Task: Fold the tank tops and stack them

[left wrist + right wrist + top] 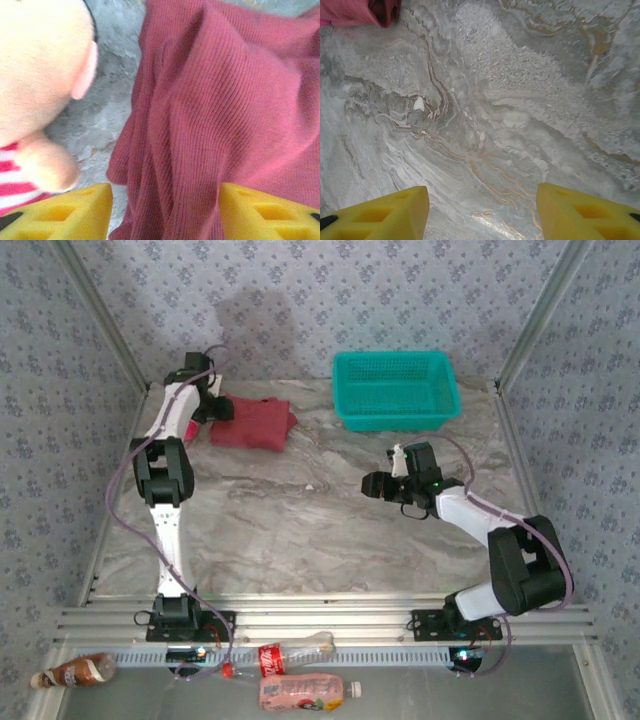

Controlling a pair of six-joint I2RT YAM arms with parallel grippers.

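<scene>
Top external view: the tank tops lie as one bunched maroon heap near the far left corner of the table, the heap's long axis running roughly along the far edge. The left gripper hangs over the heap's left end. Seen from the left wrist, its yellow fingers stand apart with ribbed cloth lying below and between them, nothing pinched, and the plush doll sits just beside the cloth on the left-edge side. The right gripper is spread too, empty over bare marble toward the right edge, well apart from the heap, with the teal basket beyond it at the far edge. The left arm is plainly the nearer, so any fresh grasp likely falls to it, working rightward along the heap.
</scene>
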